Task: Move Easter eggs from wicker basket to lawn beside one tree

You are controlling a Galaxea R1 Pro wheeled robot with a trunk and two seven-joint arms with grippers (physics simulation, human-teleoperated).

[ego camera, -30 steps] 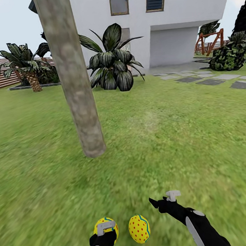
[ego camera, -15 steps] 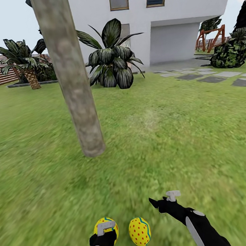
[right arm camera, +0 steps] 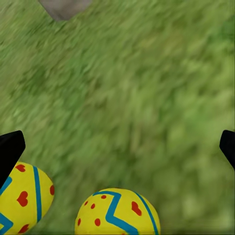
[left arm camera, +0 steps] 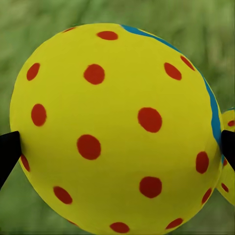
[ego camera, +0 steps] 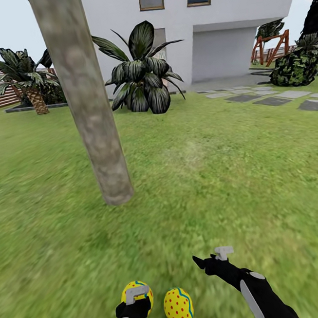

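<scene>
The tree (ego camera: 88,112) rises from the lawn (ego camera: 219,172) ahead and to the left, its grey-brown trunk thick and mottled. My left gripper (ego camera: 136,299) is shut on one yellow, red-dotted Easter egg (ego camera: 138,285), held low near me. That egg (left arm camera: 117,127) sits between the black fingertips (left arm camera: 7,154). A second egg (ego camera: 178,308) is just right of it, low over the grass. My right gripper (ego camera: 208,257) is open and empty, right of both eggs. The right wrist view looks past both eggs (right arm camera: 117,213) (right arm camera: 27,196) to grass. The wicker basket is out of view.
A dark broad-leaved plant (ego camera: 143,77) stands behind the tree, with a small palm (ego camera: 26,80) at the far left. A white house (ego camera: 223,25) closes the back. Grey stepping stones (ego camera: 270,100) and a dark bush (ego camera: 296,68) lie at the right.
The whole view has shifted a little, moving the tree slightly left. The loose egg now shows lower and slightly left in the picture. Both grippers keep their places and states.
</scene>
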